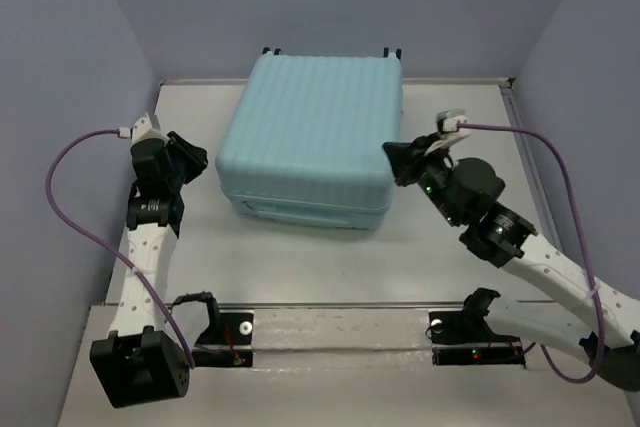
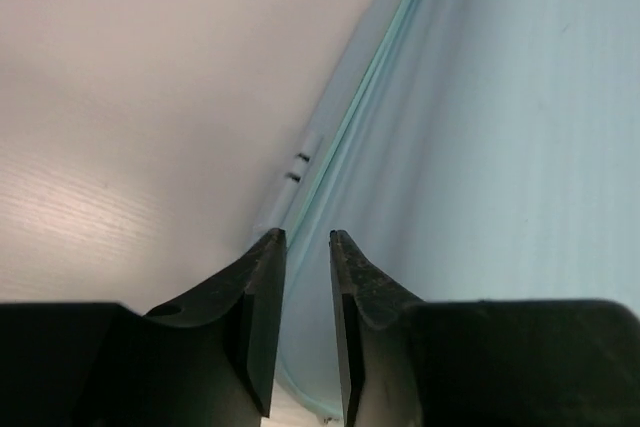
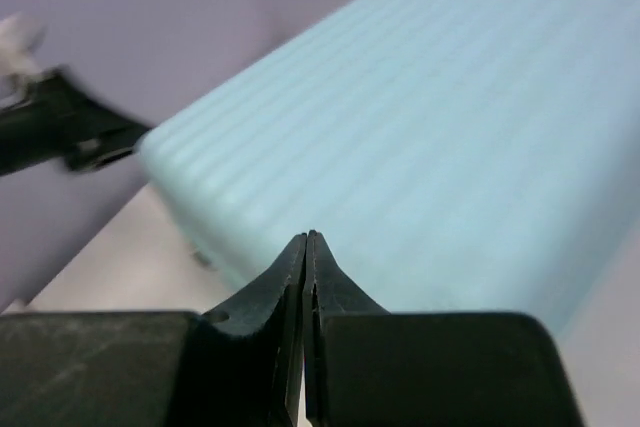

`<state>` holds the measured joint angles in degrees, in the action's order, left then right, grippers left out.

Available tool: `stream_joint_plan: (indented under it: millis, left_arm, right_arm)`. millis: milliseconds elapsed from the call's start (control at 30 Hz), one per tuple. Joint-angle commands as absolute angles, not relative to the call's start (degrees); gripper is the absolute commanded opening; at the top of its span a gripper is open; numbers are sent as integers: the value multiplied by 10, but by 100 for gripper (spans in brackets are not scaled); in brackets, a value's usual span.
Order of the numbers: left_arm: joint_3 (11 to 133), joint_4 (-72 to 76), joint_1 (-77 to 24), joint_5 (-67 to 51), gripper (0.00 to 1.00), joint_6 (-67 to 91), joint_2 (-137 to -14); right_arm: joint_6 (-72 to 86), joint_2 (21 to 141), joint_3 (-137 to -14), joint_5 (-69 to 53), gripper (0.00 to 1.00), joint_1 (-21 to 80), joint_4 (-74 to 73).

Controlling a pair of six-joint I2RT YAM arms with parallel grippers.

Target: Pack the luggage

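We see luggage (image 1: 310,137) shut, flat on tabletop (image 1: 300,262), between both hands. Left hand (image 2: 308,237) just beside left wall, slightly apart, seam (image 2: 352,127) running straight ahead. Right hand (image 3: 306,237) at right edge, pinched together, empty.

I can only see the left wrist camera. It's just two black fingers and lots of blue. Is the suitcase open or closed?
Observer: Closed. From above, the suitcase lies flat on the table with its ribbed shell facing up.
Child: Where's the other arm?
Observer: The right gripper is at the suitcase's right side, near the front corner. Its fingers are pressed shut with nothing between them.
Child: Where are the wheels?
Observer: On the far side, away from both arms. The small black wheels stick out past that edge.
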<state>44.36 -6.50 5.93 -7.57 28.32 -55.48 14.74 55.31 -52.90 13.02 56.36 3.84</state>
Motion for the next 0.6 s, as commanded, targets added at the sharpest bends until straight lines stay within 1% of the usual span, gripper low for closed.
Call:
stream_joint_plan:
  millis: [0,33,67,100,133,167,233,267,333,500,567]
  left_arm:
    - [487,-23,103,-65,39,303,-554]
    - [491,-19,121,-84,40,307,-571]
    - [494,-16,128,-92,40,312,-583]
    - [497,-7,134,-108,41,323,-605]
    - [499,-4,137,-116,41,328,-617]
    - [499,3,148,-128,41,338,-640]
    - [491,23,158,-154,41,356,-657]
    - [487,34,163,-165,41,363,-665]
    - [485,47,163,-171,42,377,-691]
    - [438,112,158,-193,42,428,-730]
    - [433,119,135,-175,42,429,-742]
  right_arm:
    - [150,511,-547,290,7,399,-97]
    - [153,519,-561,314,7,370,-112]
    - [154,526,-568,301,7,337,-112]
    - [160,536,-574,282,7,264,-122]
    - [165,547,-577,259,7,227,-122]
    - [184,572,-580,210,7,155,-122]
    - [204,599,-577,151,7,95,-121]
    - [217,624,-570,123,7,77,-118]
    - [217,647,-563,124,7,46,-102]
    - [243,721,-540,70,7,27,-52]
    - [250,743,-541,36,7,27,-36]
